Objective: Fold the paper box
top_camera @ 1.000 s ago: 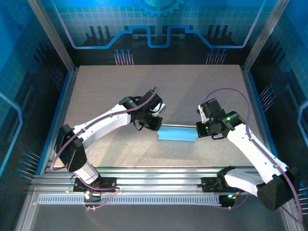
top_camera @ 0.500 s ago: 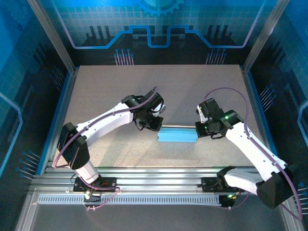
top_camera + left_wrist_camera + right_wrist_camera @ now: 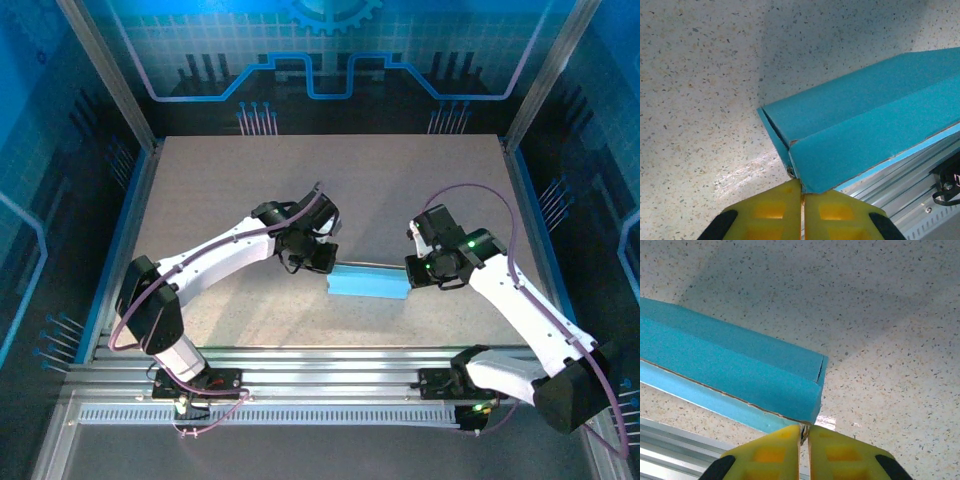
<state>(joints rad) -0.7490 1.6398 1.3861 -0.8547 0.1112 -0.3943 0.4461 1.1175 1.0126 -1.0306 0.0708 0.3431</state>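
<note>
The paper box (image 3: 368,280) is held above the table as a long, flat, light blue closed shape, parallel to the near edge. My left gripper (image 3: 322,262) is at its left end. In the left wrist view the yellow fingers (image 3: 765,215) are pressed together, with the lower corner of the paper box (image 3: 865,135) pinched in their seam. My right gripper (image 3: 412,272) is at the right end. In the right wrist view its fingertips (image 3: 835,450) are closed on a thin edge at the corner of the paper box (image 3: 740,370). A protruding paler blue flap runs along the box's lower side.
The speckled beige table (image 3: 300,180) stretches behind the box. Metal rails (image 3: 320,365) run along the near edge, close to the box. Frame posts and blue walls border the sides and back.
The left arm's wrist has shifted slightly at the box's left end. The box and the right arm have stayed in place.
</note>
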